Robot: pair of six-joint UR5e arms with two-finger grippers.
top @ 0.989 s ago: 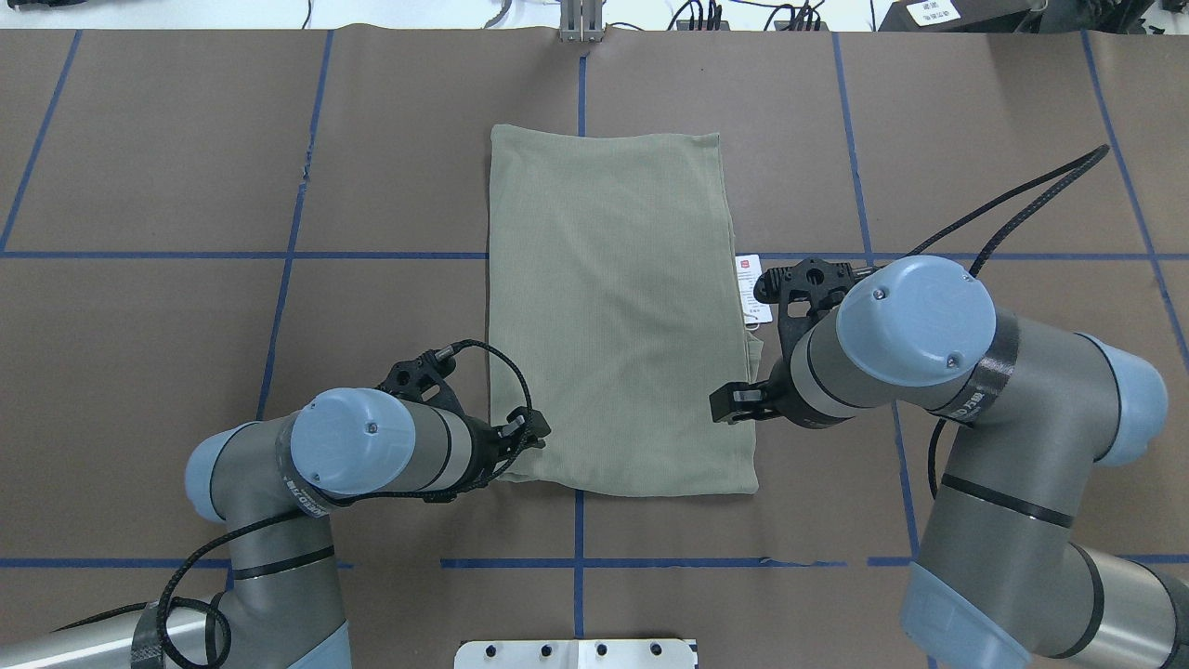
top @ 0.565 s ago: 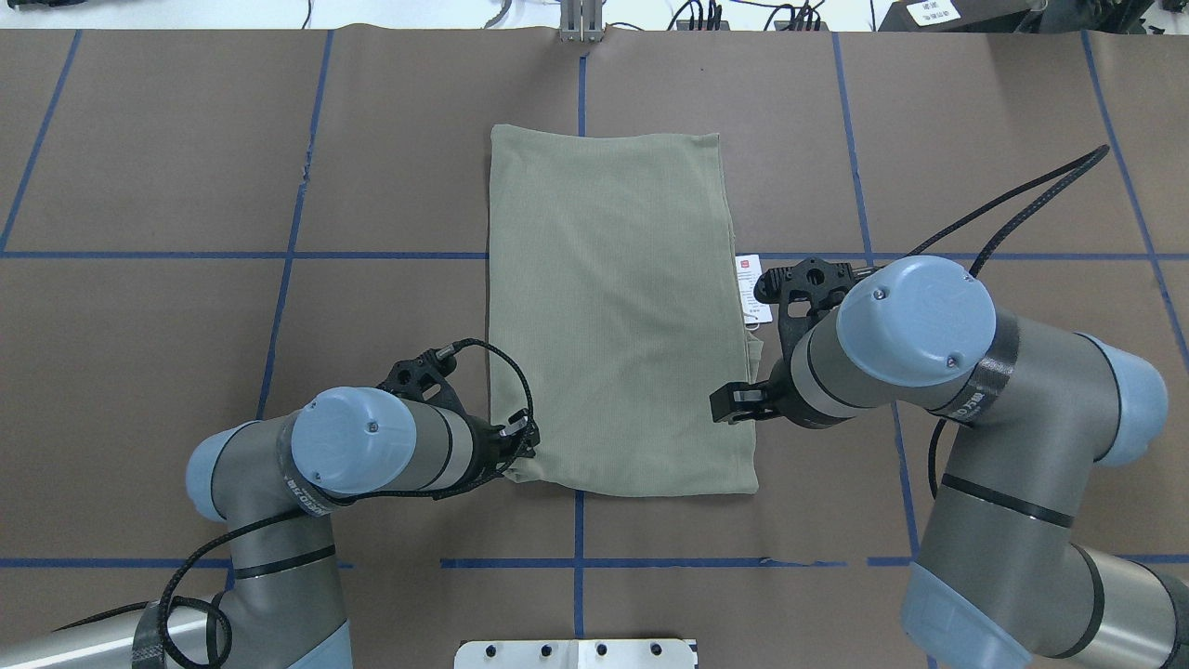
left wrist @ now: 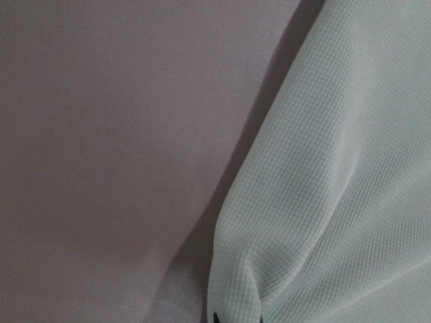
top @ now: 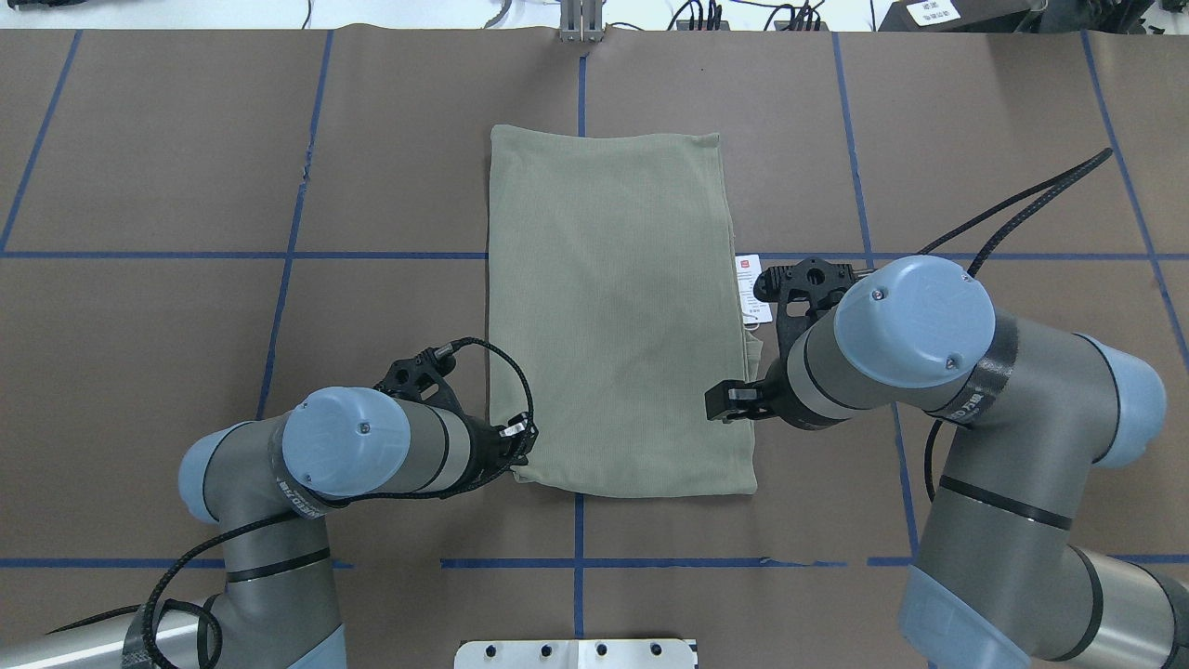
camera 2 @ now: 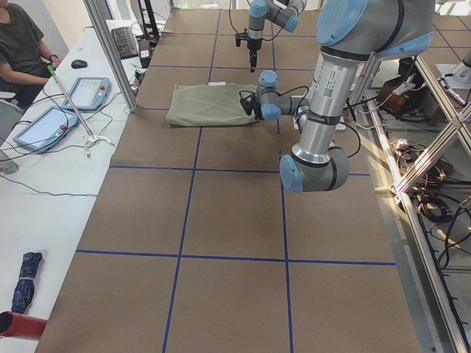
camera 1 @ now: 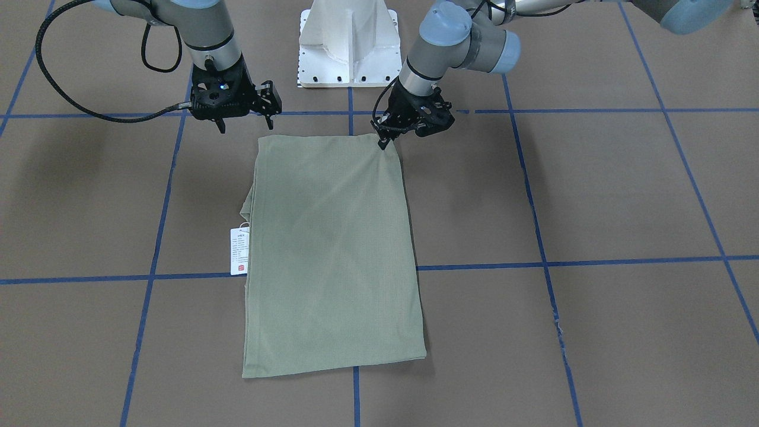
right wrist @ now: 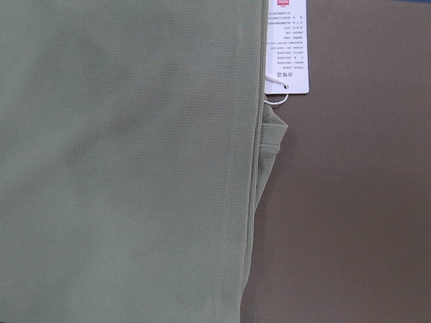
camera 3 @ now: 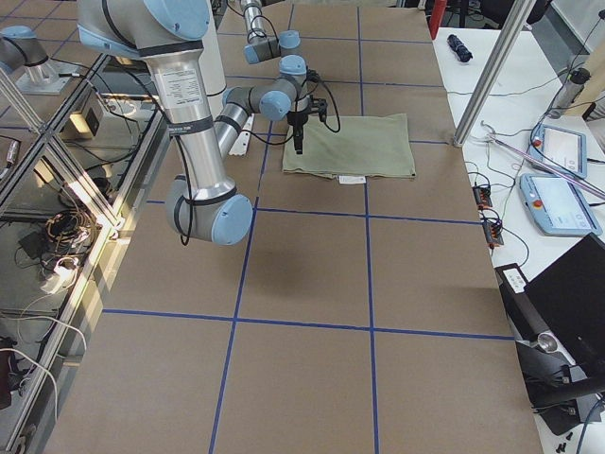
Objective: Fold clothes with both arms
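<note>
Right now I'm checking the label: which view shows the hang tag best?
Right wrist-mounted: hang tag close-up, print lines visible. Front-facing and overhead show it small beside the shirt; left wrist misses it.

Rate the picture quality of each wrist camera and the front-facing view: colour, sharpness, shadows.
Left wrist view: colour is washed out, the shirt looks almost white, and a dark shadow band runs along its edge. Right wrist view: sharp, true green, with the weave and the print lines of the hang tag showing. Front-facing view: even light, only soft shadows on the table.
</note>
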